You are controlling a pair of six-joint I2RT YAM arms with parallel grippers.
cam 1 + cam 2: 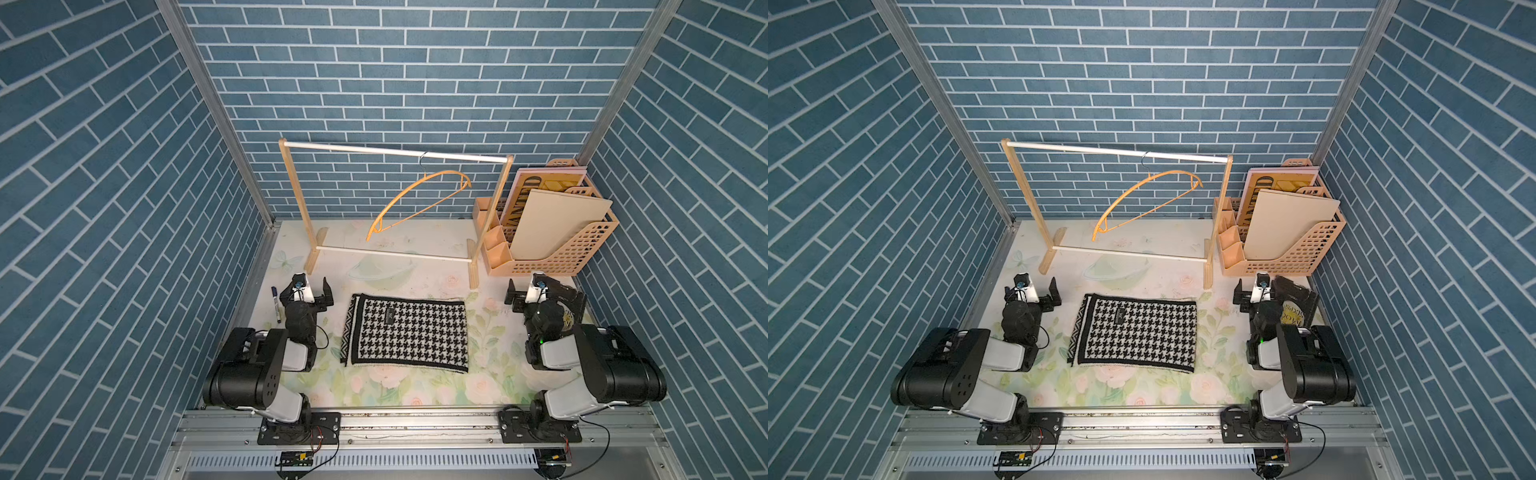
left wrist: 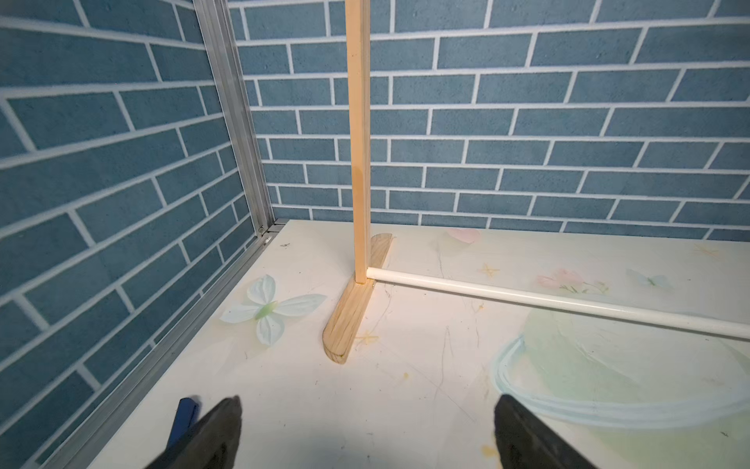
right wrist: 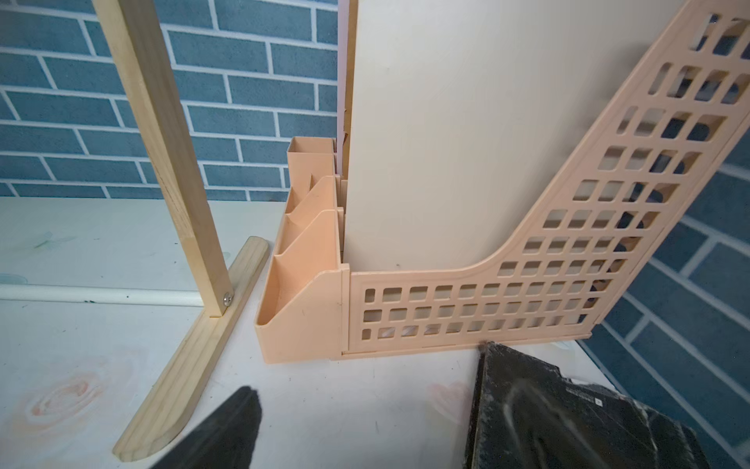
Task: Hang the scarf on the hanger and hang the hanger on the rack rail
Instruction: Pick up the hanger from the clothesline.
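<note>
Well, the left hand (image 1: 309, 291) sits near the counter's (image 1: 436, 266) left edge. Its fingers (image 2: 219, 426) are spread wide apart with nothing between them. A blue marker (image 1: 275, 305) lies just beside it along that edge.

The right hand (image 1: 534, 294), near the right edge, is likewise spread and empty, above a black book (image 1: 575, 305). In the right wrist view its outer finger blurs into that dark cover, so I cannot tell whether it touches the book.

Between the two hands, at the counter's middle toward the front edge, the scarf (image 1: 407, 332) lies flat. It is folded to a rectangle with its label up and its striped end toward the left hand, touching neither hand.

Behind it, along the back edge, stands the rack (image 1: 296, 195) of wooden posts and white rails. The hanger (image 1: 424, 176) hangs by its hook from the top rail (image 1: 374, 148), nearer the right post. It is tilted, one shoulder end dipping low to the left, well apart from the scarf.

A peach file organiser (image 1: 552, 259) fills the back right corner, just beside the rack's right foot.
</note>
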